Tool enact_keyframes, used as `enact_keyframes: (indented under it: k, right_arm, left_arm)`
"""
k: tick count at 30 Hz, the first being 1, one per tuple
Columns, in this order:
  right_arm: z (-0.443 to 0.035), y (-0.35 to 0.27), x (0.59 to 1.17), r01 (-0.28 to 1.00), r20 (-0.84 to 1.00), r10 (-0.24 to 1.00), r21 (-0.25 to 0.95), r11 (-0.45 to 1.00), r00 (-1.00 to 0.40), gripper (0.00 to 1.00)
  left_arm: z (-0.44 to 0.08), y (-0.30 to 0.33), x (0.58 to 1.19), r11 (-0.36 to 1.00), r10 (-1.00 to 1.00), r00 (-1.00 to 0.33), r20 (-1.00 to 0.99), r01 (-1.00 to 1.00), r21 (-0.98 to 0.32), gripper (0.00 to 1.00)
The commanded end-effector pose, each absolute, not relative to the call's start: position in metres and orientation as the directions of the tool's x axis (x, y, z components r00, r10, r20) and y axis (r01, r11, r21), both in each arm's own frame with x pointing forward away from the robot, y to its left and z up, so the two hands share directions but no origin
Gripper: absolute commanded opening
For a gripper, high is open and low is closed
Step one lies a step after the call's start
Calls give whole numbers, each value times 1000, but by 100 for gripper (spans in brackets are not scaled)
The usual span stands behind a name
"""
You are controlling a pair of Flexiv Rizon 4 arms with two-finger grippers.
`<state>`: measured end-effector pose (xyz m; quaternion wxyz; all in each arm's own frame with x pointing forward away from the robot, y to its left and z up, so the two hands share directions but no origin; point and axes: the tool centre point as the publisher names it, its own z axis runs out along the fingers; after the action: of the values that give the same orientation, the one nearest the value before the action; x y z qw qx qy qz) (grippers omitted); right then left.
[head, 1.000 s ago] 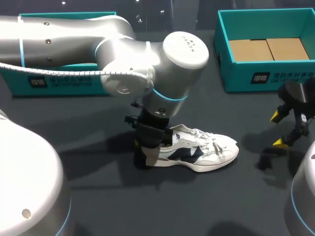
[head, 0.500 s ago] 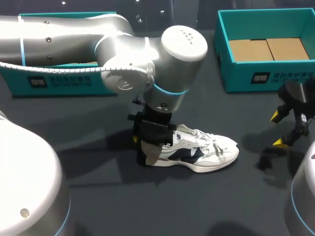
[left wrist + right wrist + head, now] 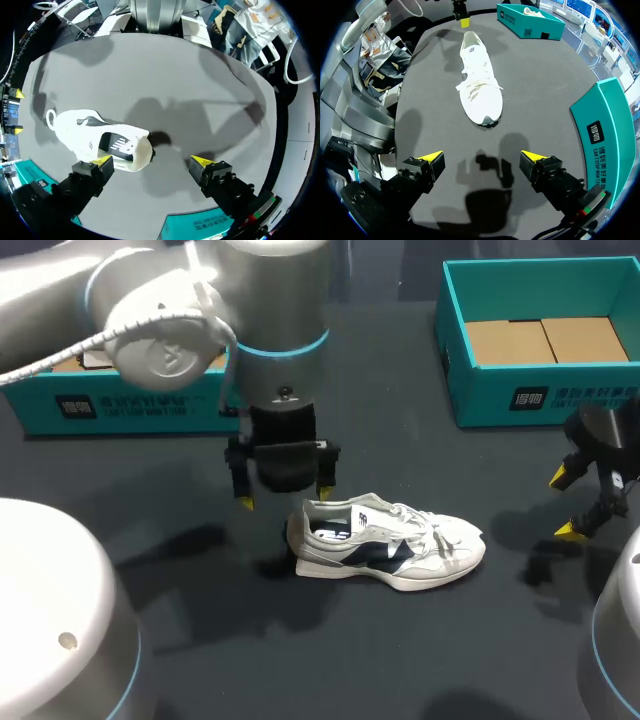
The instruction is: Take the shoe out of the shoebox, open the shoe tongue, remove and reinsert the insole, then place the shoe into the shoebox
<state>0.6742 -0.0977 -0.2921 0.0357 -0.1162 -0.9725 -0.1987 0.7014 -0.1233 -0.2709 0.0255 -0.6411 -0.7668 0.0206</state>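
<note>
1. The shoe [image 3: 400, 545] stands on its sole on the dark surface [image 3: 400, 670], outside both boxes. Its heel lies under the left arm and its toe points toward the right arm.
2. It looks light enough for one arm. The upper is probably soft and will give under a pinch, while the sole and the heel cup look stiffer.
3. The best hold is likely the heel rim, with one finger inside the opening and one outside. A squeeze across the soft middle would probably just crush it.
4. The tongue and laces look floppy. The tongue's free upper edge seems the place to pinch it, pulling toward the toe.
5. The insole shows as a dark layer inside the opening in the left wrist view. It is likely thin and limp, so its heel end is the place to lift it.
6. The shoe may slide on the smooth surface, so one arm should probably pin the heel while the other pulls.
7. The left fingers [image 3: 243, 502] are spread wide and hold nothing. They hang above the heel without touching it.
8. The right fingers [image 3: 560, 478] are also spread and empty, well apart from the toe.
9. Count: one shoe on the surface and two arms with two fingers each.
10. There are two teal boxes, the right box [image 3: 540, 395] and the left box [image 3: 120, 405]. The right one has two brown flaps on its floor, and the left one's inside is mostly hidden by the arm.
</note>
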Motion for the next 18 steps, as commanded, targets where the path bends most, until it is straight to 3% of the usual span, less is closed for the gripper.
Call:
enact_keyframes:
  k: [1,5,8,11,14,18]
  right_arm:
    - [-292,-98,673,240,113,213,377,895,-971,100]
    - [-292,-98,673,240,113,213,377,895,-971,100]
    - [-292,-98,673,240,113,213,377,895,-971,100]
    - [-292,-98,673,240,113,213,377,895,-971,100]
    - [-292,-98,673,240,113,213,377,895,-971,100]
    - [-292,-98,673,240,113,213,377,895,-971,100]
  left_arm:
    - [-268,-87,697,256,924,-276,-266,961,-106,100]
    - [-268,-87,697,256,924,-276,-266,961,-106,100]
    - [-268,-78,696,358,869,-387,-308,922,-148,100]
    - [-268,-66,697,466,760,-528,-378,849,-249,100]
    - [-273,-53,704,547,599,-709,-373,702,-457,100]
    - [-273,-53,704,547,599,-709,-373,702,-457,100]
